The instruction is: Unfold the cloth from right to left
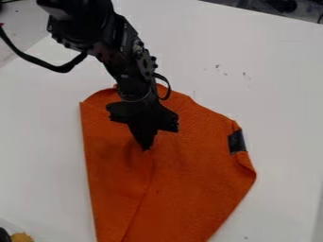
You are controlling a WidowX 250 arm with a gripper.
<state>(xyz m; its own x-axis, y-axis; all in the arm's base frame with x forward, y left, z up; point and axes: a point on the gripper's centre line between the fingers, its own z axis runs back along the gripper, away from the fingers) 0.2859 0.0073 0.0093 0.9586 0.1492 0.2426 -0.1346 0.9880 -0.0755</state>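
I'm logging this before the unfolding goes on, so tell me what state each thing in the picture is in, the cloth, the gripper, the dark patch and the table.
Orange cloth: partly folded, a layer edge running down from near the gripper's tip.
Gripper: pointing down, tip at the cloth; open or shut, I cannot tell.
Dark patch: on the cloth's right edge, facing up.
White table: marked with a few small dark specks.
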